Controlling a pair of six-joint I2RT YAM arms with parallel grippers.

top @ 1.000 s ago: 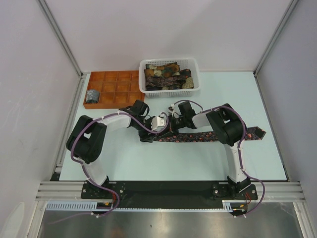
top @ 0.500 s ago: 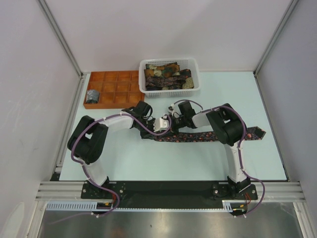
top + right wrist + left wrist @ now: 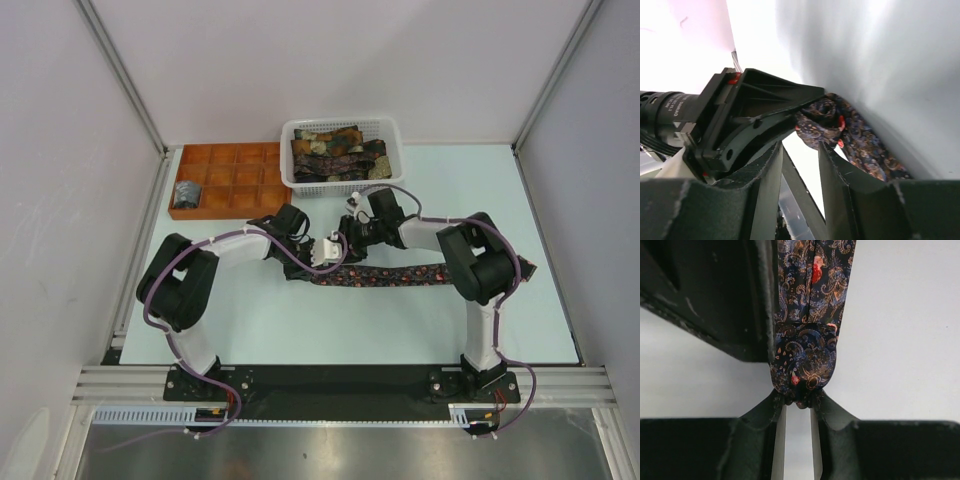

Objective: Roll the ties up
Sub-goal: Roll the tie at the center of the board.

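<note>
A dark tie (image 3: 400, 273) with small pink-red marks lies flat across the table, its pointed end at the right. Its left end is rolled into a small coil (image 3: 807, 357). My left gripper (image 3: 322, 262) is shut on that coil, pinching its edge between the fingertips in the left wrist view (image 3: 799, 402). My right gripper (image 3: 345, 243) hovers just behind the coil. In the right wrist view (image 3: 801, 145) its fingers stand apart and empty, with the coil (image 3: 822, 117) just past the tips and the left gripper's finger (image 3: 755, 120) beside it.
A white mesh basket (image 3: 392, 130) at the back holds several folded ties (image 3: 335, 155). An orange compartment tray (image 3: 225, 180) stands at the back left with one rolled tie (image 3: 186, 194) in a near-left cell. Frame walls stand on both sides.
My right gripper has drawn back from the coil toward the basket, and its elbow has swung right. My left gripper shifted slightly right with the coil in it.
</note>
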